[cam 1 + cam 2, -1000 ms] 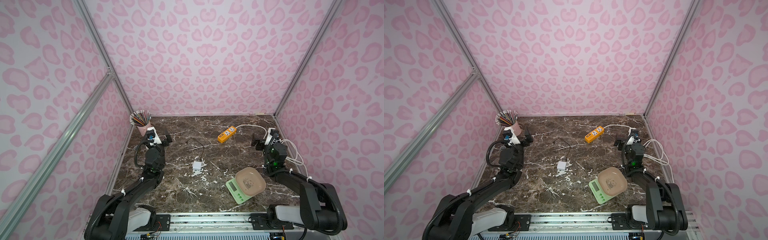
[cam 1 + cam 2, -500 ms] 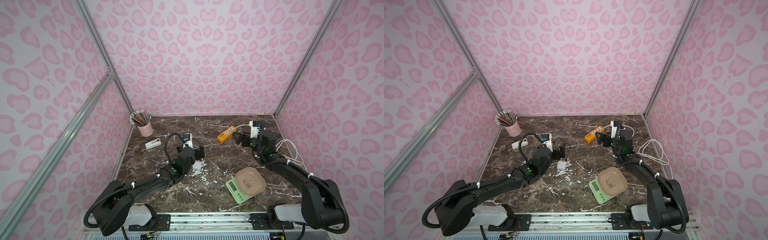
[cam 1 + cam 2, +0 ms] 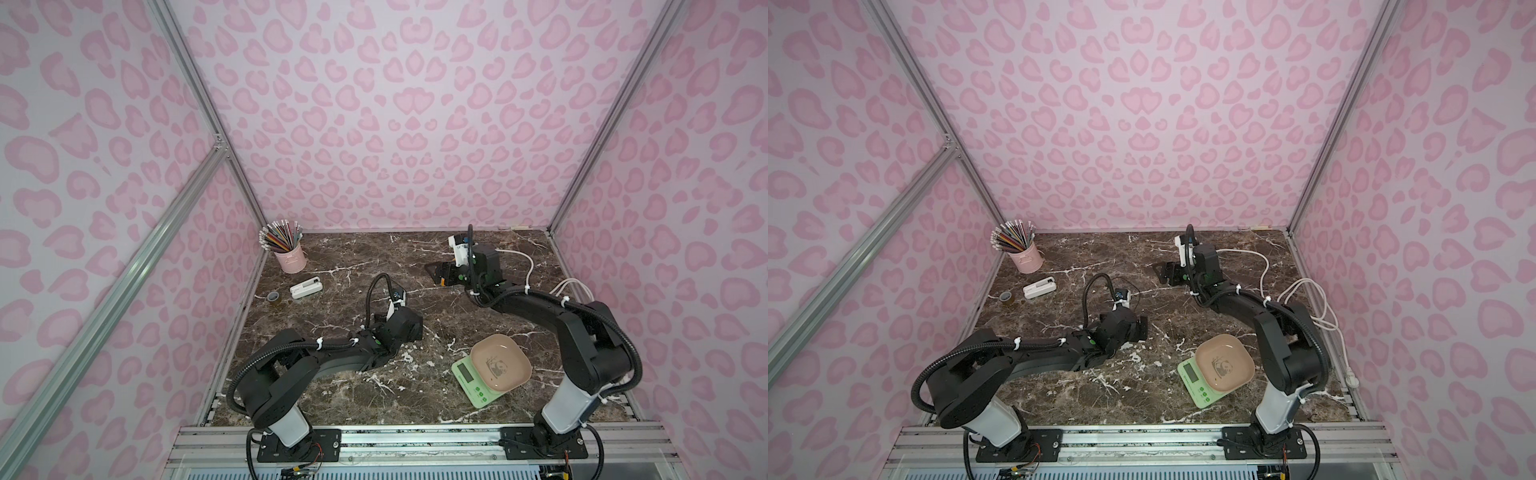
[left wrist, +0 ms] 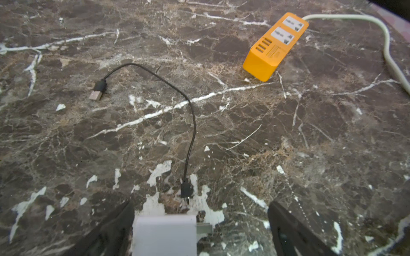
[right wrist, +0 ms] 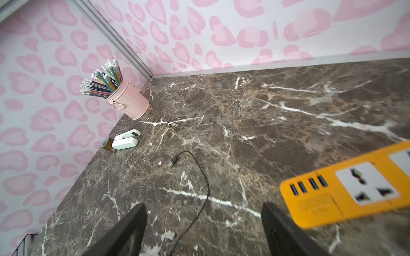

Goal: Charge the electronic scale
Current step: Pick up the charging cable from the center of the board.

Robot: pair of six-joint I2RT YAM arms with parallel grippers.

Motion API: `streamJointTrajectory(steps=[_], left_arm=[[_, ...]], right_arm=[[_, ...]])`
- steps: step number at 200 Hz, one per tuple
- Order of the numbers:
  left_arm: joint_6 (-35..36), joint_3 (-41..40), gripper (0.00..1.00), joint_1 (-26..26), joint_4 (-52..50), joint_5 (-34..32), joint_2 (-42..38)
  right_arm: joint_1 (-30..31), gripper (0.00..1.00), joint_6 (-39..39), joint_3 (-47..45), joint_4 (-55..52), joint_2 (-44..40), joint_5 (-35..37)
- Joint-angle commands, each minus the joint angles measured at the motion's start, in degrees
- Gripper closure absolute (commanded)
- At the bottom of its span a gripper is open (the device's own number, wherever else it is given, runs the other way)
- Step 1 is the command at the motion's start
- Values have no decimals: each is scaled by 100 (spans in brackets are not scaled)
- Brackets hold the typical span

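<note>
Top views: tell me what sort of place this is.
Probably a staged robot test booth, not a home: pink-patterned wall panels in an aluminium frame, a marble-look tabletop, and a left arm and right arm bolted to a front rail.

Pale green scale (image 3: 470,380) lying flat at the counter's (image 3: 415,401) front right, beige panda-printed tray (image 3: 500,363) on top.

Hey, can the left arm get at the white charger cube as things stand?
Probably yes. The left gripper is open, and the charger sits between its fingers, close to one, with nothing on top. Only the black cable's plug lies just beyond it.
</note>
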Motion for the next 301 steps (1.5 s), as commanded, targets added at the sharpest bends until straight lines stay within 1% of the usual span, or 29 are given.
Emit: streamJointTrajectory(steps=[1,16,21,38,61,82,96,124,136,172,190,208,237,255,265,279,286,301], left_arm=[[-279,-110,4,1,-159,-149,-9],[-338,-229,4,15,-285,-226,-62],[-374,-273,4,19,-347,-261,-96],[-471,-457,4,122,-513,-370,-288],[-425,-803,4,364,-524,-365,-961],[-343,-1008,4,637,-580,-230,-1658],[-281,-1064,4,729,-657,-214,-2081],[-196,-1045,4,859,-904,-213,-2703],[-181,-1014,4,901,-997,-213,-2886],[-90,-949,4,1016,-1173,-193,-3295],[-58,-934,4,1029,-1213,-196,-3415],[-24,-937,4,1045,-1239,-228,-3474],[-4,-975,5,1084,-1182,-205,-3463],[9,-1005,4,1089,-1133,-176,-3419],[3,-1011,4,1091,-1100,-161,-3380],[13,-1022,5,1100,-1040,-105,-3341],[20,-1029,5,1106,-1008,-74,-3307],[68,-1007,5,1130,-918,24,-3228]], right_arm=[[193,18,-384,793,-390,587,12],[299,20,-503,1346,-631,1062,12],[333,19,-542,1657,-700,1207,6],[453,20,-685,2194,-894,1674,71],[640,21,-988,3053,-1373,2354,224],[801,24,-1319,3989,-2106,3031,378],[915,26,-1507,4587,-2551,3432,567],[1103,30,-1838,5305,-3071,3954,737],[1165,34,-1928,5573,-3267,4126,743],[1282,40,-2064,5866,-3479,4400,803],[1302,46,-2102,6009,-3617,4511,828],[1300,49,-2141,6051,-3732,4545,776],[1309,60,-2242,6040,-3832,4569,729],[1309,77,-2269,6045,-3874,4561,710],[1309,82,-2269,6040,-3895,4545,677],[1309,92,-2222,6011,-3905,4482,670],[1308,96,-2191,5977,-3897,4417,663],[1304,100,-2093,5779,-3798,4182,627]])
